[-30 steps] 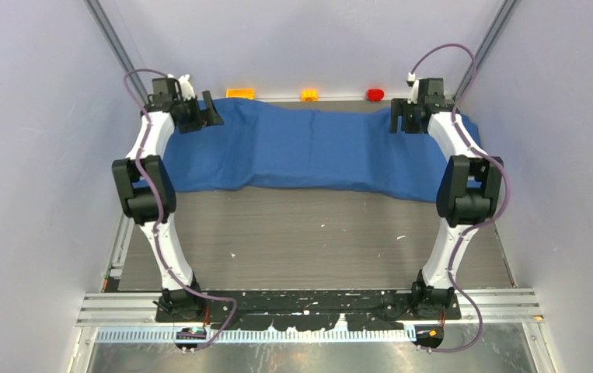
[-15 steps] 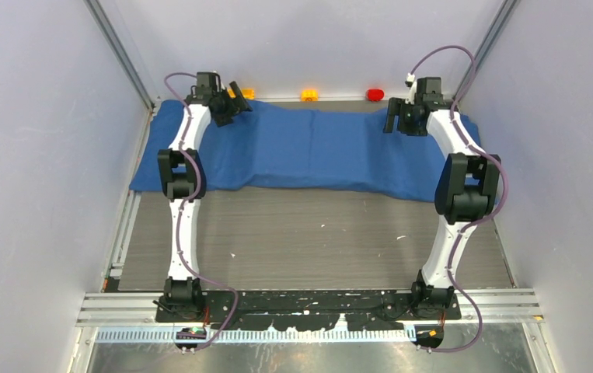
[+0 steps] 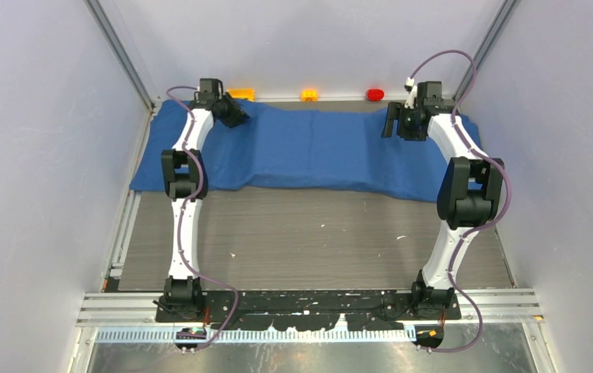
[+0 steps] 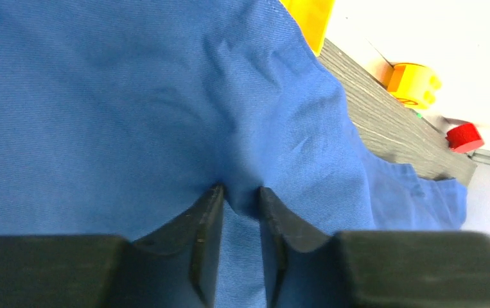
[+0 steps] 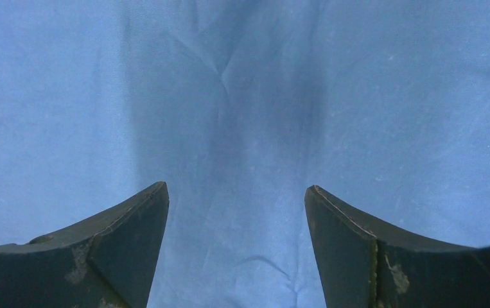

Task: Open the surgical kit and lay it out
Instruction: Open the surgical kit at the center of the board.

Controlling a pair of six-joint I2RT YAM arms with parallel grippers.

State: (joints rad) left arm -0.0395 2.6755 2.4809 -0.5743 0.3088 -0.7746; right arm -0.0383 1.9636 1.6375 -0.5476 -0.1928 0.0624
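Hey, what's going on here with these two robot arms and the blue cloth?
Two robot arms are working on a blue cloth wrap that lies across the far side of the table. The left gripper pinches a raised fold of it near the far left end, close to the orange block. The right gripper hangs open over the cloth at the right end, gripping nothing. The wrap is still closed: none of its contents show.
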